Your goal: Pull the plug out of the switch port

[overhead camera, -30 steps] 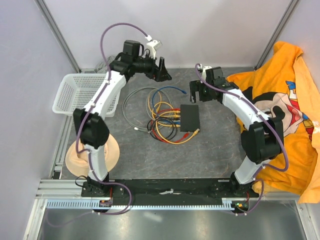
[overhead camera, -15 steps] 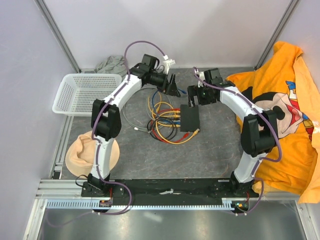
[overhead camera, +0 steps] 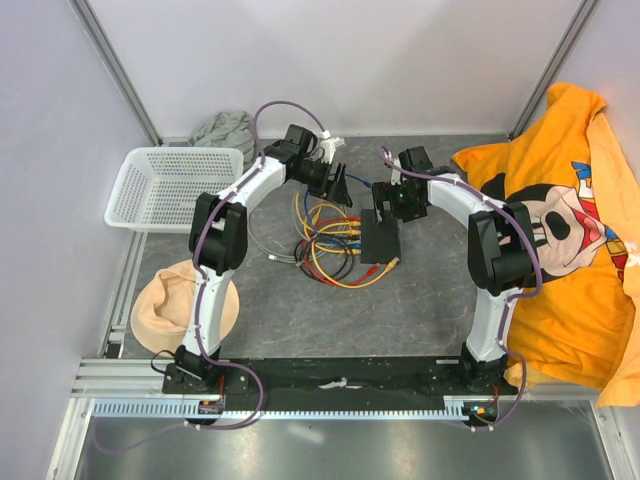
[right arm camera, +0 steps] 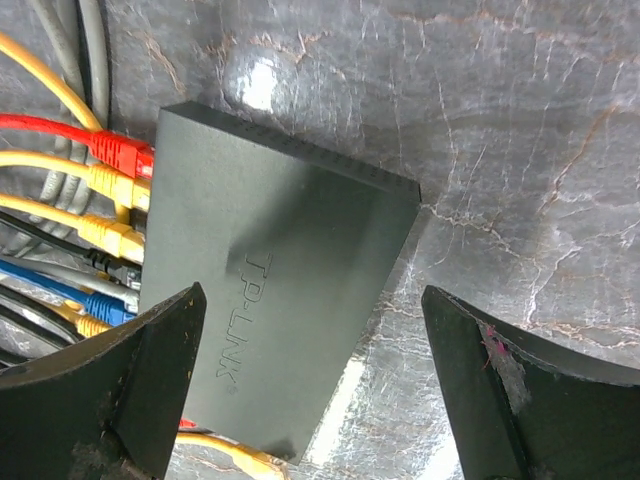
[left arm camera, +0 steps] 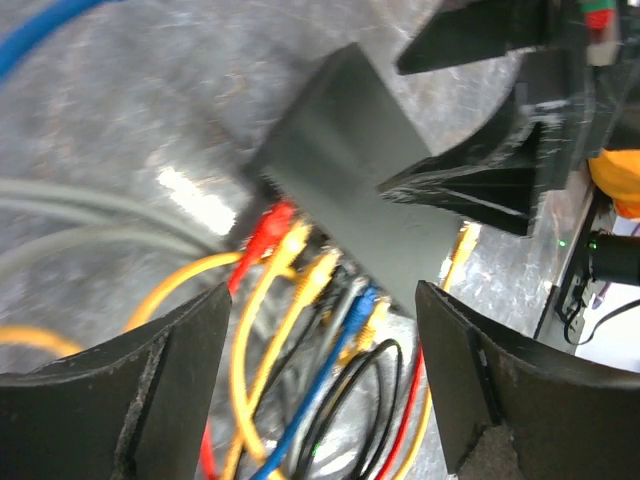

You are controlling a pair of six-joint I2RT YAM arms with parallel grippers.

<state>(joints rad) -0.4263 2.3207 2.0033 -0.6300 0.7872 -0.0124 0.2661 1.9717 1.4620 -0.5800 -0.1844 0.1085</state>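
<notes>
Top view: both arms came down in last second; left tool (overhead camera: 338, 186) and right tool (overhead camera: 386, 205) now hover near switch (overhead camera: 380, 240), middle of bench (overhead camera: 430, 310), cables (overhead camera: 322, 238) along its left edge.
Left wrist: tool spread, empty, red plug (left arm camera: 268, 228) ahead.
Right wrist: tool spread above switch; no plug gripped yet.

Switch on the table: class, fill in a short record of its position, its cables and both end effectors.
switch: flat on the grey table, logo up
ports: red plug, yellow plugs, blue plug in sockets
left end effector: open, above the plugs
right end effector: open, above the switch
task: no plug gripped
</notes>
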